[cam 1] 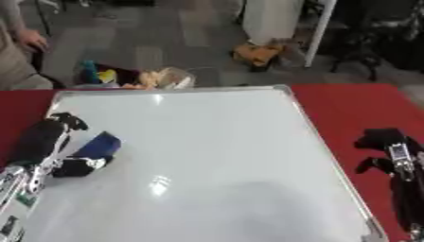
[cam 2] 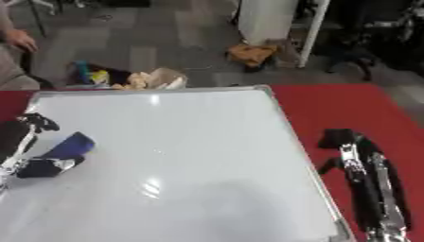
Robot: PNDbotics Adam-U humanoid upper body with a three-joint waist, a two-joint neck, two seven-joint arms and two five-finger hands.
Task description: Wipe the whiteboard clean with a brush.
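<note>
A large whiteboard (cam 1: 215, 156) with a silver frame lies flat on the red table (cam 1: 356, 108); its surface looks blank, with only glare spots. My left hand (cam 1: 51, 142) is over the board's left side, fingers open round a blue brush (cam 1: 98, 145) whose blue block sticks out toward the board's middle. My right hand (cam 2: 356, 156) rests on the red table just right of the board's edge, fingers relaxed and holding nothing.
Beyond the table's far edge, on the floor, lie a pile of coloured items (cam 1: 124, 75) and an orange object (cam 1: 258, 53). A white post (cam 1: 319, 28) stands at the back right. A person sits at the far left (cam 1: 16, 56).
</note>
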